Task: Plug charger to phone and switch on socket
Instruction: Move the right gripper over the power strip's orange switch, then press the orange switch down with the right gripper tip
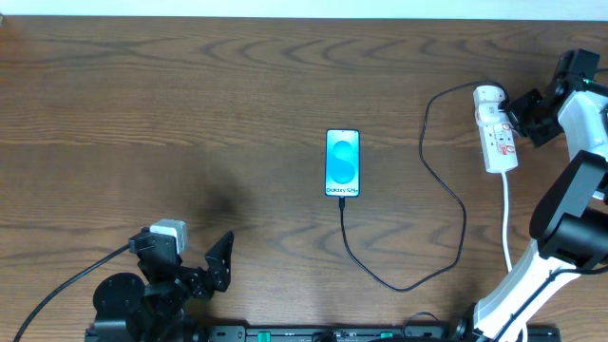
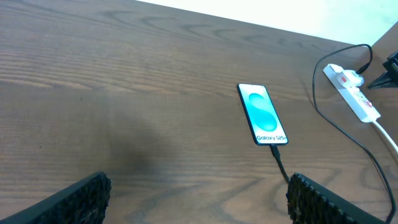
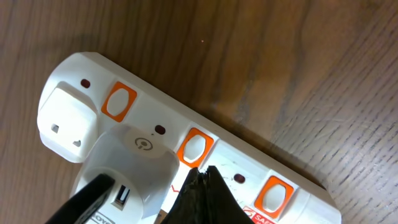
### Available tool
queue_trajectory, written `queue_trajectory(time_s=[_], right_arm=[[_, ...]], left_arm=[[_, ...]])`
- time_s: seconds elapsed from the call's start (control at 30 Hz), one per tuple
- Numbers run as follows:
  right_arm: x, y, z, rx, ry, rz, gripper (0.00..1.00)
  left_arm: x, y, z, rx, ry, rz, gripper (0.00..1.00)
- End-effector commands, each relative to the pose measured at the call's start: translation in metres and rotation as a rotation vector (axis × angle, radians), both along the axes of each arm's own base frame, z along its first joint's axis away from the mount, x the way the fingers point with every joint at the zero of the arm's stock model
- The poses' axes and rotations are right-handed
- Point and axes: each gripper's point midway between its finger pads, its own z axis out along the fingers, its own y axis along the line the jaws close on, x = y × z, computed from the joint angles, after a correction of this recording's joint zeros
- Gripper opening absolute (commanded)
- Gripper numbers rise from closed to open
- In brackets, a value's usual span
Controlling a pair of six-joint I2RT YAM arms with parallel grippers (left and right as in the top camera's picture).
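1. One wide wooden table carries everything. My left gripper hangs over its near edge with jaws spread wide, holding nothing, well away from the work.
2. The socket lies loose on the wood at the far right. If I press slantwise, it could slide or swivel instead of taking the push.
3. The phone lies face up mid-table with its screen lit, well apart from the socket.
4. The charger meets the phone's bottom edge and looks plugged in. It then loops across to the white adapter in the socket. A shifting socket would drag this cable and could tug the tip out.
5. My right gripper is pinched tight and empty, its tip right at the middle orange switch.
6. Three such switches sit close together. I judge the danger is landing on the wrong one, or skidding off the rocker's edge. I cannot tell whether it is already on.
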Motion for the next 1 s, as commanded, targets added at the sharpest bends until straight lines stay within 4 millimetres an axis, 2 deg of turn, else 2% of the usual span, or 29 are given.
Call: queue_trajectory(time_s=[0.0, 0.1, 0.17, 0.3, 0.4, 0.6, 0.67, 0.73, 0.77, 0.97], right_arm=[[0.008, 0.005, -0.012, 0.008, 0.008, 0.006, 0.01], [0.014, 0.016, -0.033, 0.005, 0.032, 0.034, 0.01], [0.015, 0.024, -0.038, 0.010, 0.041, 0.060, 0.01], [0.015, 0.034, -0.022, -0.004, 0.036, 0.108, 0.01], [0.013, 0.026, 0.013, -0.049, -0.009, 0.113, 0.01], [-0.006, -0.004, 0.115, -0.223, -0.144, 0.033, 0.01], [-0.013, -0.015, 0.132, -0.274, -0.158, 0.002, 0.01], [-0.019, -0.019, 0.133, -0.278, -0.147, -0.011, 0.01], [-0.021, -0.020, 0.127, -0.271, -0.128, -0.014, 0.01], [-0.019, -0.019, 0.072, -0.211, -0.016, 0.003, 0.01]], left_arm=[[-0.002, -0.002, 0.005, 0.006, -0.021, -0.019, 0.90], [-0.002, -0.002, 0.005, 0.005, -0.021, -0.019, 0.91], [-0.002, -0.002, 0.005, 0.006, -0.021, -0.019, 0.90], [-0.002, -0.002, 0.005, 0.006, -0.021, -0.019, 0.90], [-0.002, -0.002, 0.005, 0.006, -0.021, -0.019, 0.91], [-0.002, -0.002, 0.005, 0.006, -0.021, -0.019, 0.90], [-0.002, -0.002, 0.005, 0.006, -0.021, -0.019, 0.90], [-0.002, -0.002, 0.005, 0.005, -0.021, -0.019, 0.91], [-0.002, -0.002, 0.005, 0.006, -0.021, -0.019, 0.91], [-0.002, -0.002, 0.005, 0.006, -0.021, -0.019, 0.90]])
